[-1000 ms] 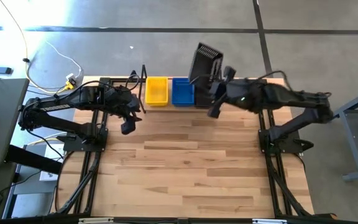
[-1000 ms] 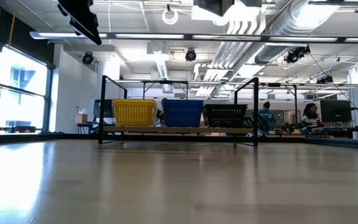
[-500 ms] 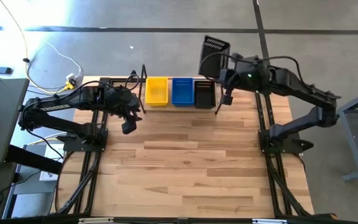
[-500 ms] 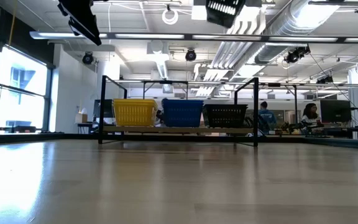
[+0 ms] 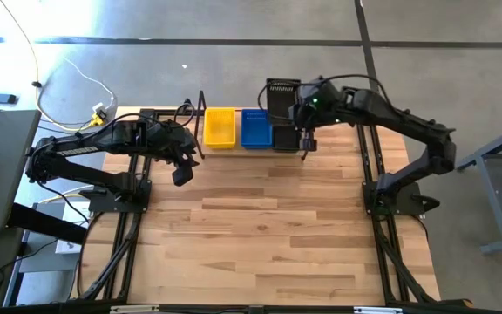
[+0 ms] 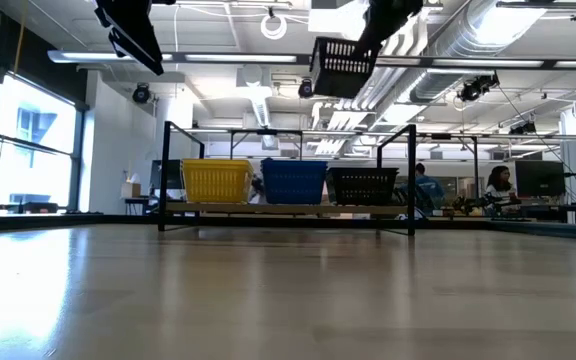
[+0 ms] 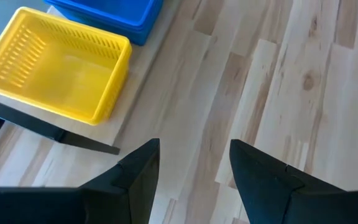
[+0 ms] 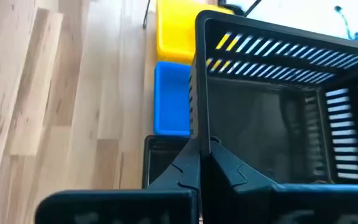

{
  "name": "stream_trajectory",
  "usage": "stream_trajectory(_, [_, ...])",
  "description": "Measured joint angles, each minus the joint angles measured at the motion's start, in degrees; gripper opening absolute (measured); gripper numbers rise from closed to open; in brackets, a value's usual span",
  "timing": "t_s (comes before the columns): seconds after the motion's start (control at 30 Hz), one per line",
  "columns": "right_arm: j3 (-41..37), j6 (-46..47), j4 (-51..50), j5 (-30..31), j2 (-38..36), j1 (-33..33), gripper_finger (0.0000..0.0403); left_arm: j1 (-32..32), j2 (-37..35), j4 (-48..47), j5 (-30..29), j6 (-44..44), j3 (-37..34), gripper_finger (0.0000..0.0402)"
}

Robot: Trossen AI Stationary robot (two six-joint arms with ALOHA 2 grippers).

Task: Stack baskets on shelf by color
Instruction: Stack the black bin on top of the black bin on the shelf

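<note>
Your right gripper (image 5: 306,112) is up over the far edge of the table, jaws pressed together on the wall of a black basket (image 6: 343,66), pinching it. In the low view that carried basket hangs tilted in the air, well above the shelf (image 6: 288,209) and roughly over the gap between the blue and black stacks. From above you see it (image 5: 281,94) just behind the right end of the row, partly over the black stack.

On the shelf, you have three colours side by side along the far edge of the table (image 5: 268,235): the yellow basket (image 5: 220,127) on the left, the blue basket (image 5: 256,128) in the middle, and the shelved black basket (image 6: 363,186) on the right. How many are nested in each stack you cannot tell from these views. Your right wrist camera looks past the held basket's slotted wall down at the yellow, blue and black ones lined up below.

Your left gripper (image 5: 181,173) hovers above the table's left side, near the shelf's left end, jaws spread and holding nothing. Its wrist view shows the two fingers (image 7: 135,171) apart over bare wood, with the yellow basket and a corner of the blue one beyond them
</note>
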Motion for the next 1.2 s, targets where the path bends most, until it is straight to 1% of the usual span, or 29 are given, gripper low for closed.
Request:
stream_trajectory(0.2, [-10.63, 1.17, 4.29, 0.15, -0.75, -0.01, 0.0, 0.0, -0.02, 0.0, 0.02, -0.85, 0.0, 0.0184])
stream_trajectory(0.37, [-15.29, -0.21, 9.64, -0.01, -0.9, 0.2, 0.0, 0.0, 0.01, 0.02, 0.02, -1.84, -0.02, 0.0184])
stream_trajectory(0.7, [-23.37, 0.22, 14.84, -0.35, -0.94, -0.37, 0.0, 0.0, 0.01, 0.0, 0.04, -2.85, -0.02, 0.0184])
stream_trajectory(0.9, [-26.88, 0.22, 17.67, 1.01, -0.92, -1.05, 0.0, 0.0, -0.02, 0.0, 0.04, -2.99, -0.02, 0.0184])
stream_trajectory(1.1, [-28.88, 0.24, 20.23, 0.35, -0.92, -2.68, 0.0, 0.0, 0.01, -0.02, 0.04, -2.99, -0.01, 0.0184])
stream_trajectory(1.2, [-30.09, 0.26, 21.36, -2.43, -0.92, -3.27, 0.0, 0.0, -0.01, -0.02, 0.04, -2.99, -0.02, 0.0184])
